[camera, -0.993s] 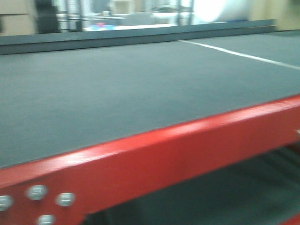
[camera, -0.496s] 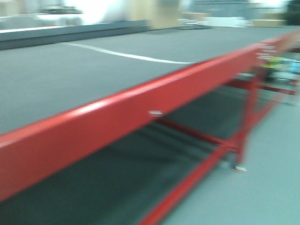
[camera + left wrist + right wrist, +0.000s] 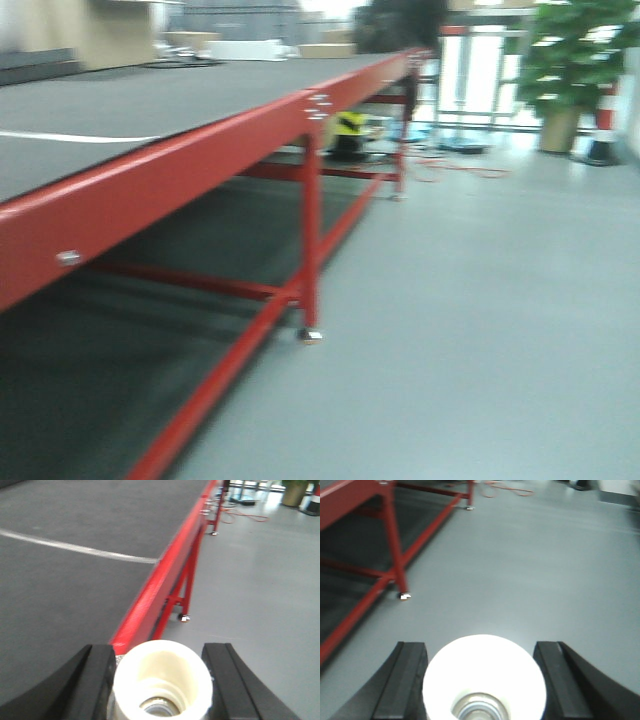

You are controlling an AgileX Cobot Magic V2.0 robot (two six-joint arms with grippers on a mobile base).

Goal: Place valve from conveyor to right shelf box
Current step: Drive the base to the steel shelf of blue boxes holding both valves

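Gripped for transfer: the left gripper [image 3: 157, 650] clenches its black fingers [image 3: 95, 680] on a cream-white plastic valve [image 3: 162, 672] with a round open end. The valve sits between them, its mouth turned toward the wrist camera. The right gripper [image 3: 480, 645] grasps a second part the same way. Its black fingers [image 3: 405, 680] flank a white plastic valve [image 3: 485, 675], which is washed out by glare.

Just ahead of the left fingers and to their left lies the wide dark grey woven conveyor belt [image 3: 75, 595]. Its red steel side rail [image 3: 160, 590] runs straight away from the fingertips. Farther along, a thin white line [image 3: 75, 549] crosses the belt.

Right of both sets of fingers spreads a smooth pale grey floor [image 3: 530, 565]. Ahead of the right fingers and to their left stand the conveyor's red steel legs [image 3: 392, 540], one ending in a small metal foot [image 3: 404, 596].

Far beyond the fingers, an orange cable [image 3: 245, 516] trails on the floor. A leafy green potted plant [image 3: 570, 60] stands at the far end of the hall, blurred in the front view.
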